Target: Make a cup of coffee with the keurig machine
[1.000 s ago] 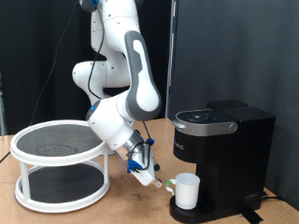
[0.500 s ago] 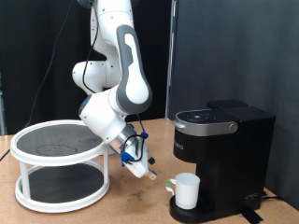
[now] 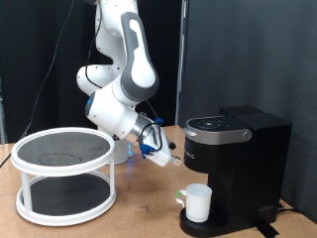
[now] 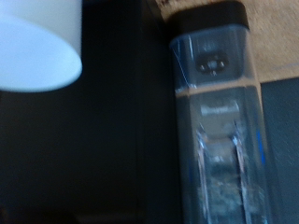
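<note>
White cup [image 3: 198,202] on keurig machine [image 3: 236,169] drip tray.

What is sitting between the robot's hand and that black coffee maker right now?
Nothing visible. The gripper hangs in open air just off the keurig machine, on the exterior view's left; the cup sits lower, on its drip tray.

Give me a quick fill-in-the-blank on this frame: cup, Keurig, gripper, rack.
1. The white cup stands on the drip tray of the ____ keurig machine.
2. The lid of the keurig machine is ____.
3. The gripper hangs in the air to the exterior view's ____ of the machine.
4. The round white rack has ____ tiers.

Missing words: black; closed; left; two
</note>
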`<state>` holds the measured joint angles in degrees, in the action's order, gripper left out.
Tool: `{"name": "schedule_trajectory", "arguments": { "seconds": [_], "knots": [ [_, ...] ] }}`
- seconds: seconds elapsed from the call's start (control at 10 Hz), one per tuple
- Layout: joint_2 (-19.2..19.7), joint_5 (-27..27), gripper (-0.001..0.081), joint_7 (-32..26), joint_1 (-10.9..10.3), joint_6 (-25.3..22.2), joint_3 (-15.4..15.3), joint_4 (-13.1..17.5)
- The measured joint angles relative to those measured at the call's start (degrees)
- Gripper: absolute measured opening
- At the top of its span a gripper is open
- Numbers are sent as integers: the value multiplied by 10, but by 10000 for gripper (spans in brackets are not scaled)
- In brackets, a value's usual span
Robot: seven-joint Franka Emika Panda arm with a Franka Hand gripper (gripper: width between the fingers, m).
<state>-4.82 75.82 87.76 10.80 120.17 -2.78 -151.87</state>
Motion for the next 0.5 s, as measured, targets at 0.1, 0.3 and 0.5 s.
{"name": "schedule_trajectory", "arguments": {
  "seconds": [0.1,0.3,0.5],
  "knots": [
    [-21,-4,734,7,0,-6,0,-4],
    [-64,-34,734,33,1,-26,1,-12],
    [-105,-47,734,54,5,-68,9,-14]
  ]
}}
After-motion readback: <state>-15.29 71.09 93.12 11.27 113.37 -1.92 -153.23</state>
